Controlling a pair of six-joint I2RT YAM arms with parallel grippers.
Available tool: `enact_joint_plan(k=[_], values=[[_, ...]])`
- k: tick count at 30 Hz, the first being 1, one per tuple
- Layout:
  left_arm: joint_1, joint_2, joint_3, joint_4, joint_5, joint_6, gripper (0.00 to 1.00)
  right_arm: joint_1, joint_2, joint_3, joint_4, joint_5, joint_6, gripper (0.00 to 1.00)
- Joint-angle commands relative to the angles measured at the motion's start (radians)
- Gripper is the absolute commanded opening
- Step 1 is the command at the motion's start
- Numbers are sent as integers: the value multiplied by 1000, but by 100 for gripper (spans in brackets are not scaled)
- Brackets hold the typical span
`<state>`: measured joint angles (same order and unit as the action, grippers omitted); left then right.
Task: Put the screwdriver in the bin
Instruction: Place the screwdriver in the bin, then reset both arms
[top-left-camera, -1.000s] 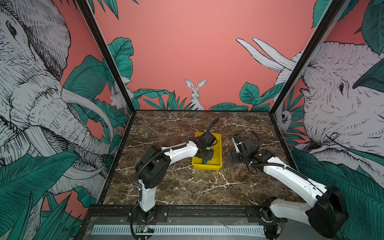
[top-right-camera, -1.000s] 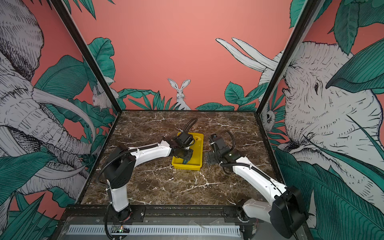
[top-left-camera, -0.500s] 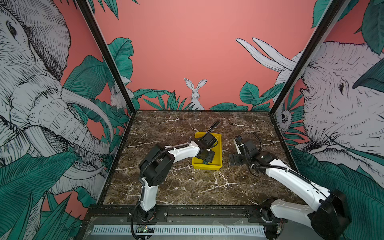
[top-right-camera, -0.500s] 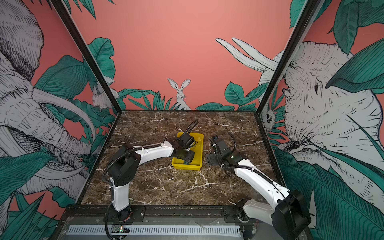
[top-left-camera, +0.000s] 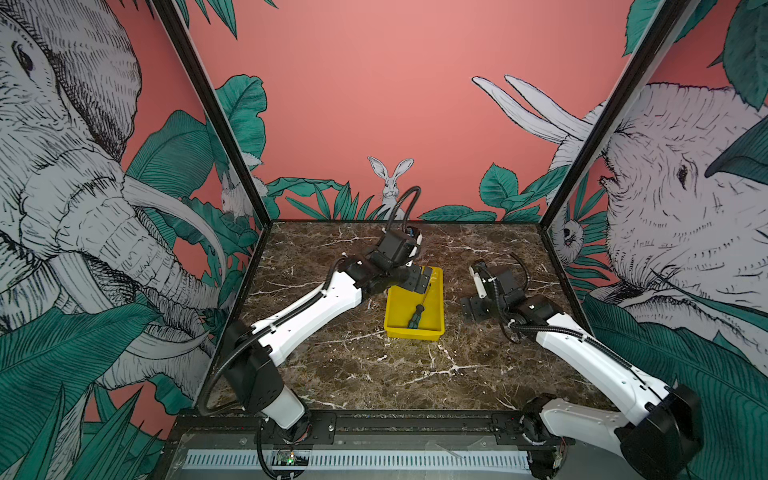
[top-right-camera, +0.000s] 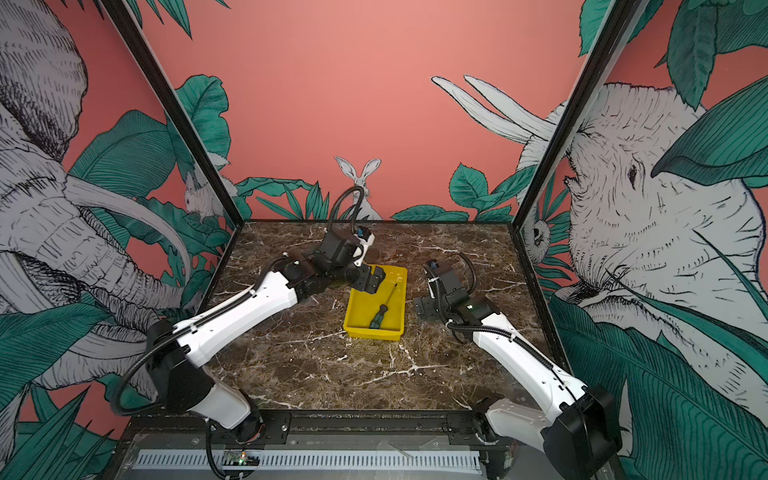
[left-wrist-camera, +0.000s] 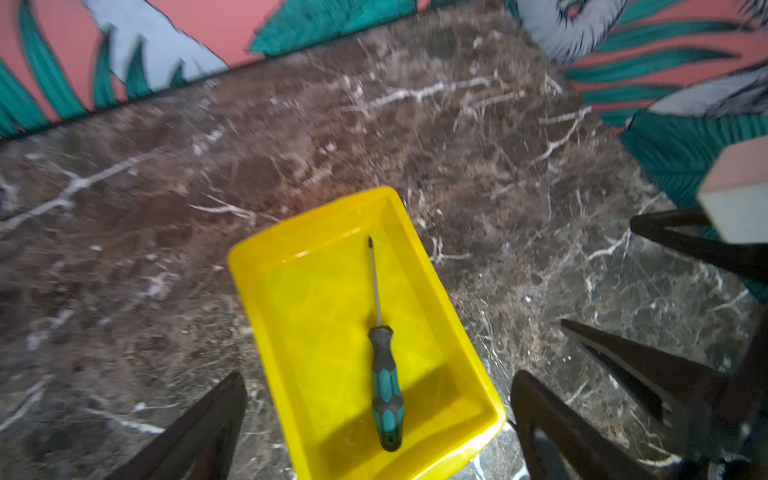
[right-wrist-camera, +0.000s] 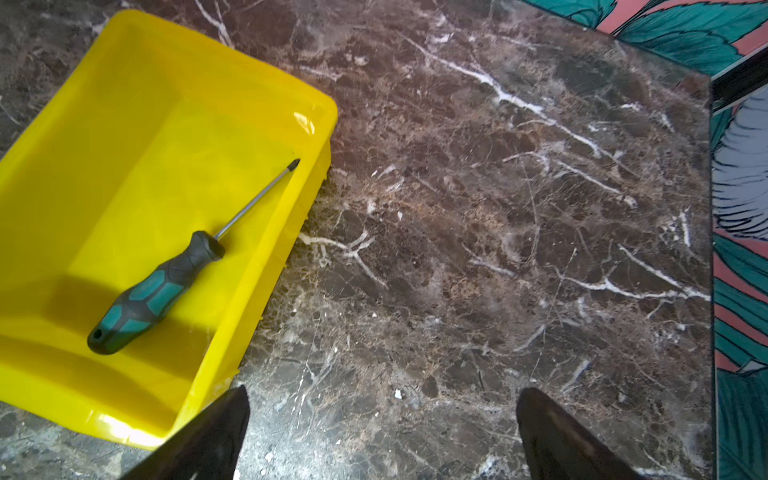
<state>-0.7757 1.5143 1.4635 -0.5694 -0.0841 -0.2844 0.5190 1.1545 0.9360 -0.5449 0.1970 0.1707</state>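
The screwdriver (top-left-camera: 417, 314) (top-right-camera: 380, 314) lies flat inside the yellow bin (top-left-camera: 413, 333) (top-right-camera: 371, 333) near the middle of the marble table. Its green and black handle points toward the front and its shaft toward the back. The left wrist view shows the screwdriver (left-wrist-camera: 384, 374) lying free on the floor of the bin (left-wrist-camera: 257, 299). My left gripper (top-left-camera: 419, 279) (top-right-camera: 372, 281) (left-wrist-camera: 378, 376) hangs open over the bin's far end, holding nothing. My right gripper (top-left-camera: 472, 307) (top-right-camera: 424, 309) (right-wrist-camera: 380, 395) is open over bare marble just right of the bin (right-wrist-camera: 266, 232), and it sees the screwdriver (right-wrist-camera: 153, 291).
The brown marble tabletop (top-left-camera: 374, 374) is boxed in by painted walls on the left, back and right. A black rail (top-left-camera: 395, 422) runs along the front edge, where both arm bases are mounted.
My left gripper has opened and let go of the screwdriver, which now rests in the bin. The gripper has risen and drawn back toward the bin's far end. The right arm has hardly moved.
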Motion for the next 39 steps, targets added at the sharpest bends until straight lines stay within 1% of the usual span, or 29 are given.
enact_joint_plan(k=[1,3,4,6,8,10,11,13,15,16,17,19,21,23,25,27,29,32,35,39], values=[[92,-78,-79,-19,-29,33,99,-50,-17,21,53,-31,-60,100],[125,-147,-130,17,-64,102,100,-89,-20,19,72,-44,-81,100],[128,-179,-158,37,-111,140,100,-107,-24,14,85,-45,-89,99],[131,-248,-230,97,-240,245,100,-149,-40,-16,135,-33,-103,100],[142,-317,-326,183,-314,339,99,-196,-61,-51,191,-50,-106,99],[182,-379,-441,297,-294,428,99,-241,-83,-92,254,-95,-109,100],[213,-408,-497,348,-268,443,99,-260,-93,-118,288,-116,-117,99],[283,-454,-585,427,-216,438,98,-288,-101,-160,348,-121,-125,99],[383,-481,-657,491,-149,413,98,-319,-93,-193,392,-107,-119,99],[424,-486,-683,517,-135,404,98,-333,-87,-202,410,-90,-110,99],[461,-489,-712,546,-143,389,98,-348,-81,-220,436,-81,-102,99],[511,-481,-762,605,-198,379,98,-371,-71,-259,514,-74,-96,99],[549,-463,-828,705,-200,426,98,-389,-52,-299,603,-68,-97,100],[563,-443,-901,844,-192,495,98,-403,-25,-323,660,-47,-102,99],[569,-420,-956,953,-206,524,99,-416,8,-348,725,-25,-106,100],[572,-386,-994,1040,-249,492,98,-431,41,-382,808,-14,-103,99],[576,-350,-1026,1118,-238,482,99,-441,69,-424,896,1,-99,99],[576,-295,-1045,1175,-225,484,99,-449,107,-492,1044,6,-101,100],[582,-242,-1072,1257,-244,489,99,-455,153,-515,1117,1,-117,99],[599,-169,-1101,1362,-203,481,99,-459,212,-520,1191,3,-130,99]])
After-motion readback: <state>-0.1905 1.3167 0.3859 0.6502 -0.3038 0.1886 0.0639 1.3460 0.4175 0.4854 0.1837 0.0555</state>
